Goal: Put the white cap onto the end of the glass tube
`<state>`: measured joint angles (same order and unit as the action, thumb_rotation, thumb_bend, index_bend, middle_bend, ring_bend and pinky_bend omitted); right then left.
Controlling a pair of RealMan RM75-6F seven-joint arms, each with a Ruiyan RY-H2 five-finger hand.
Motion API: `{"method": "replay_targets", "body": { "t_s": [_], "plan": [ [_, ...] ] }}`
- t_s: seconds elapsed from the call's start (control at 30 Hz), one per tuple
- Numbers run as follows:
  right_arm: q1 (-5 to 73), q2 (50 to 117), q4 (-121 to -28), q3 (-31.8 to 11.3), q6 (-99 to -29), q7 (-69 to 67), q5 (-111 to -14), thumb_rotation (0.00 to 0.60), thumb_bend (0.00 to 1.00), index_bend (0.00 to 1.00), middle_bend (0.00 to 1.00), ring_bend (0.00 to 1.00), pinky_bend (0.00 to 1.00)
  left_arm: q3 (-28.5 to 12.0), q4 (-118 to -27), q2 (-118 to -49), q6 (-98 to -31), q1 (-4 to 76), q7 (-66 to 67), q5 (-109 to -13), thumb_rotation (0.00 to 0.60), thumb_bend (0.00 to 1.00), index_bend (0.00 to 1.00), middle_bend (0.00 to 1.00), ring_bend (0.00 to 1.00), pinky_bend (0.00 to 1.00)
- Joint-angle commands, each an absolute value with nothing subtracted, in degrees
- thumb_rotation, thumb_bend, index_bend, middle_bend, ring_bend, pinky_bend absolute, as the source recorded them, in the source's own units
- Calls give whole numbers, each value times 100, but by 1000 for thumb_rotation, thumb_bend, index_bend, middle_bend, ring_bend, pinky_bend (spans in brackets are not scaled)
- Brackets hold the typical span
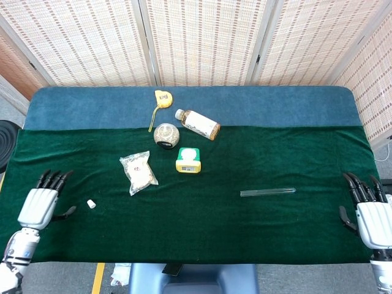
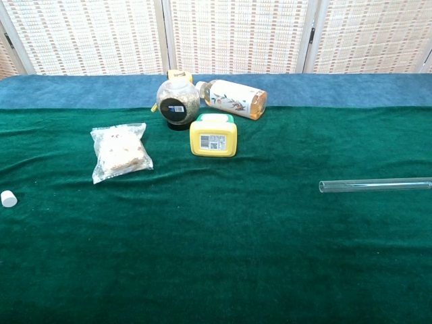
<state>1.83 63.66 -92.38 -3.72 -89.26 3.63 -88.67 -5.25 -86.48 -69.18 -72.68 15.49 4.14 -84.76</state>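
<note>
Only from the head view, left hand (image 1: 40, 204) beside white cap (image 1: 90, 204).

woven screen panels (image 1: 202, 40) behind | grey floor (image 1: 12, 110) | even light

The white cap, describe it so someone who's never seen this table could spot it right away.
Start at the green cloth over the table and go to its near edge on the robot's left side. There, between the clear bag of pale contents and the left hand, sits the white cap. It is the smallest thing there, plain white, lying alone on bare cloth.
</note>
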Motion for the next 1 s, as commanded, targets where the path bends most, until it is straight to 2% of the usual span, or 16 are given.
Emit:
{"method": "replay_targets", "body": {
  "t_s": [0.03, 0.27, 1.0],
  "plan": [
    [195, 6364, -9242, -380, -8919, 362, -8866, 600, 518, 57, 134, 174, 0, -560, -8476, -7069, -6875, 1814, 456, -8310, 600, 245, 98, 176, 88, 0],
    [213, 6394, -9219, -397, -8892, 336, -8833, 600, 517, 58, 134, 175, 0, -525, -8151, -7348, -6527, 2026, 507, -8146, 600, 240, 86, 162, 67, 0],
    [242, 6444, -9197, -378, -8865, 308, -8855, 600, 518, 58, 134, 179, 0, -367, -7528, -8023, -6270, 2325, 513, -8151, 600, 240, 78, 160, 65, 0]
  ]
}}
